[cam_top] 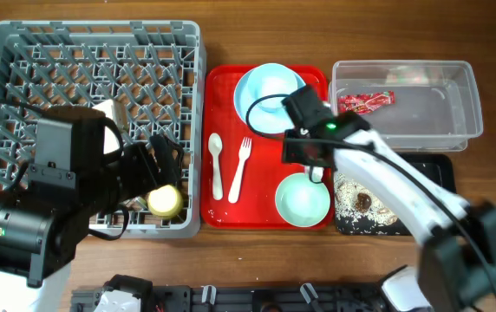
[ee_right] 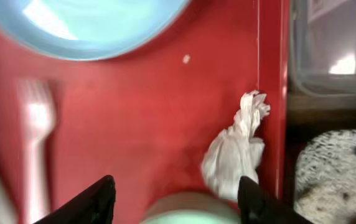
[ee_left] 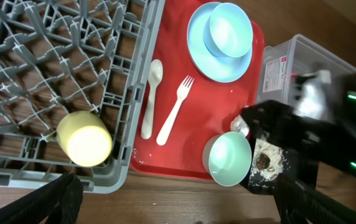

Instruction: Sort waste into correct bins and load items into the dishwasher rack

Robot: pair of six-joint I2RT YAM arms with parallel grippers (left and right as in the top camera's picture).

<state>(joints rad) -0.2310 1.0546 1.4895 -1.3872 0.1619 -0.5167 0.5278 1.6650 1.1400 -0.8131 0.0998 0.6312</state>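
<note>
My right gripper hangs open over the red serving tray. The crumpled white napkin lies on that tray just inside the right-hand finger, loose. The mint bowl sits right below. A pale blue bowl rests on the blue plate, with the white spoon and fork beside them. My left gripper is open and empty at the grey dishwasher rack's front right corner. The yellow cup lies in that rack. The red wrapper is in the clear tub. Food scraps lie in the black tray.
The right arm crosses above the black tray and the tub's near side. Bare wooden table runs along the front of the rack and the red tray.
</note>
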